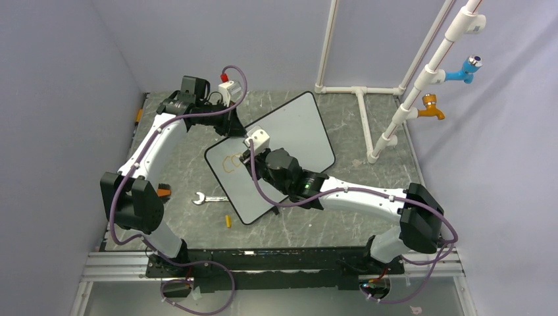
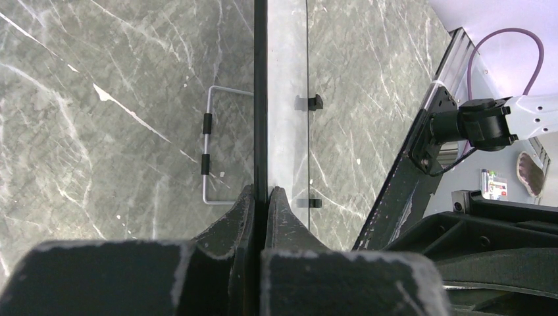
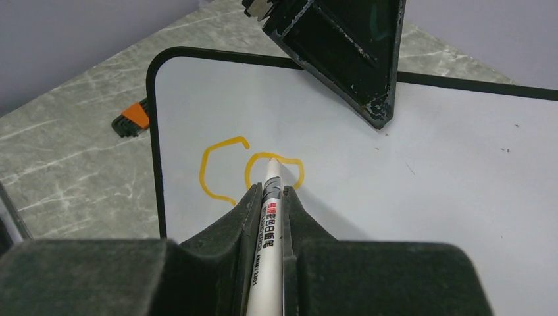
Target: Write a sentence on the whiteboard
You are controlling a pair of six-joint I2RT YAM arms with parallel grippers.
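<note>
The whiteboard [image 1: 296,135] lies tilted on the table, white with a black rim. The sentence [image 1: 231,163] stands at two orange marker shapes near the board's left end, a "c" [image 3: 202,172] and a closed loop beside it. My right gripper [image 3: 270,191] is shut on a white marker [image 3: 268,224], and the marker's tip touches the board at the loop. My left gripper [image 2: 260,194] is shut on the whiteboard's black rim [image 2: 260,99] at the far left edge. In the right wrist view it shows as dark fingers [image 3: 368,72] over that rim.
A silver wrench [image 1: 204,198] and a small orange cap [image 1: 228,221] lie on the marble table near the board's near-left corner. A hex-key set in an orange holder [image 3: 131,117] lies left of the board. White pipes with blue and orange taps [image 1: 431,105] stand at the back right.
</note>
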